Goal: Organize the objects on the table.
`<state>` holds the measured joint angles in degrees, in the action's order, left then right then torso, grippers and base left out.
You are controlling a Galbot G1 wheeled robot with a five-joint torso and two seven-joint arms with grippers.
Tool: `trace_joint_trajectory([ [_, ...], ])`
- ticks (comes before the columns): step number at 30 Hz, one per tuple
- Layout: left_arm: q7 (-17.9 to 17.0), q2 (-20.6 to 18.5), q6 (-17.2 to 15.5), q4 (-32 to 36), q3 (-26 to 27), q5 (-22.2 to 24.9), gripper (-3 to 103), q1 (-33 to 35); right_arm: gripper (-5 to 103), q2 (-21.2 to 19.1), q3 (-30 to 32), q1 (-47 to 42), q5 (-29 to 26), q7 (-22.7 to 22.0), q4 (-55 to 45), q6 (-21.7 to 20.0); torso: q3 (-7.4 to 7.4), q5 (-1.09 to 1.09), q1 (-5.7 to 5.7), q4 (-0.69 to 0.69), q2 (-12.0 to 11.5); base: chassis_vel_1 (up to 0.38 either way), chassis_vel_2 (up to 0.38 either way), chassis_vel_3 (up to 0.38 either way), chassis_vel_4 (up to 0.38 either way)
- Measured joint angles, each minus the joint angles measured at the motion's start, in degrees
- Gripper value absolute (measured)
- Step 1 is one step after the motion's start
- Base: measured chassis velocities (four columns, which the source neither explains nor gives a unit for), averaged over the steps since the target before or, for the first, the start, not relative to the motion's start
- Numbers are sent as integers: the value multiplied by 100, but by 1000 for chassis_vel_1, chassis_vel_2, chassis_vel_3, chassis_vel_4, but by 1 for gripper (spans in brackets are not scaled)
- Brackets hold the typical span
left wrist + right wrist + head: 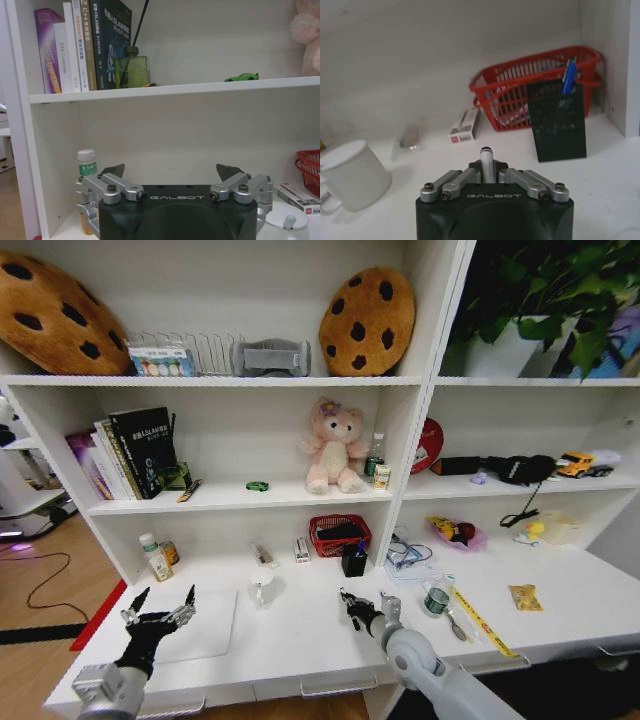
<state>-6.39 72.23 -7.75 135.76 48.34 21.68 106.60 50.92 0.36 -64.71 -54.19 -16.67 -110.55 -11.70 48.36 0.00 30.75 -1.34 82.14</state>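
My right gripper hovers over the middle of the white table, shut on a white pen with a dark tip. A black mesh pen holder with a blue pen in it stands just beyond. My left gripper is open with nothing in it, above the silver laptop at the table's left. On the shelf above sits the green toy car. The orange-yellow snack packet lies at the right, with a yellow strip nearer the middle.
A red basket stands behind the pen holder, a small box beside it. A white cup sits mid-table, and a small bottle stands against the left shelf wall. Another bottle and a yellow strip lie right.
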Motion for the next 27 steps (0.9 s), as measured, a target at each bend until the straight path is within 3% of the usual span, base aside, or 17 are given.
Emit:
trace_joint_trajectory([
  [2,0,0,0,0,0,0,100,0,10,-22,73,89,227,302,78,387,0,0,0,0,0,0,0,0,0],
  [3,0,0,0,0,0,0,100,0,10,-22,73,89,227,302,78,387,0,0,0,0,0,0,0,0,0],
  [5,0,0,0,0,0,0,100,0,10,17,91,395,943,560,433,1059,0,0,0,0,0,0,0,0,0],
  [9,0,0,0,0,0,0,100,0,10,82,14,746,1430,571,741,1504,0,1,1,1,-1,0,0,0,0],
  [11,1,0,0,0,0,0,100,0,10,190,-171,1155,1728,334,1183,1872,0,0,0,1,-1,0,0,0,0],
  [20,1,0,0,0,0,0,100,0,10,512,-452,2006,2337,-26,2284,2571,0,0,1,1,-1,0,0,0,0],
  [27,1,0,0,0,0,0,100,0,10,596,-541,2172,2461,-64,2598,2739,0,0,1,-1,-1,0,0,0,0],
])
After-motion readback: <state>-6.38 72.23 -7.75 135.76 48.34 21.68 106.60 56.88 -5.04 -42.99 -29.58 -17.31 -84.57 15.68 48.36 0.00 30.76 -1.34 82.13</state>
